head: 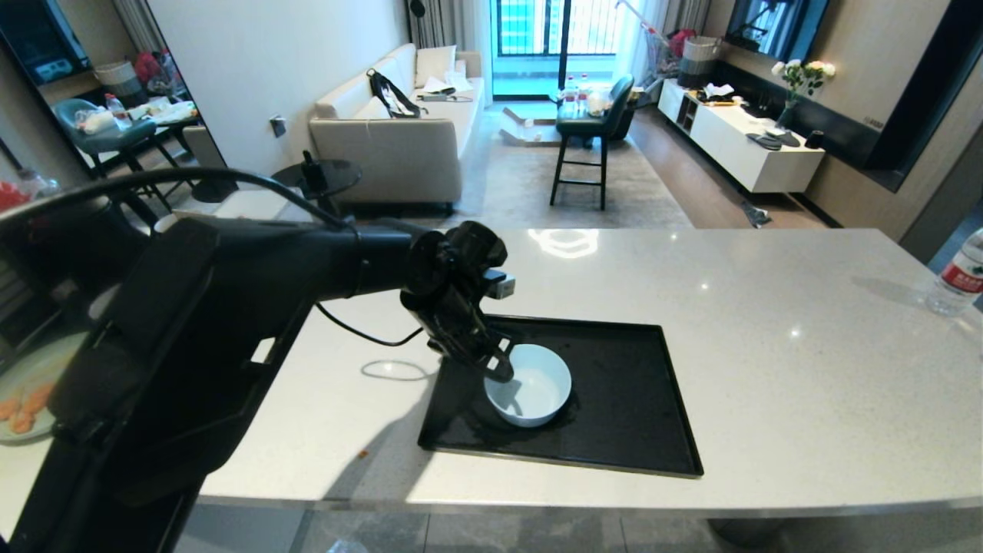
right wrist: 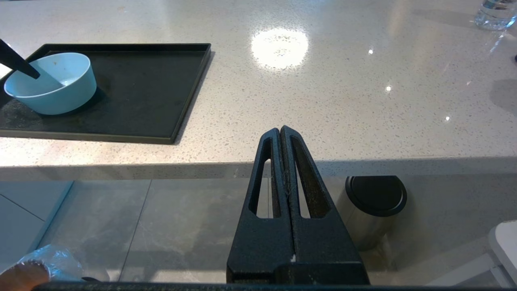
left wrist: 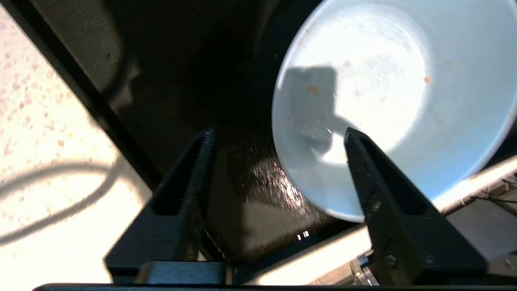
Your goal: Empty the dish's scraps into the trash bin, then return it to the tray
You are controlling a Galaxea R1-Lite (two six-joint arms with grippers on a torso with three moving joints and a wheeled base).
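Dish (head: 528, 395) sits upright on the tray's (head: 630, 399) left part atop the counter (head: 768, 307), left pincer (head: 503, 361) at its far-left rim. Left wrist view: fingers (left wrist: 365, 161) apart, straddling the dish rim. Right wrist view: right pincer (right wrist: 280, 131) pressed together near the counter edge

the water bottle (head: 960, 276) has a red label, its print unreadable
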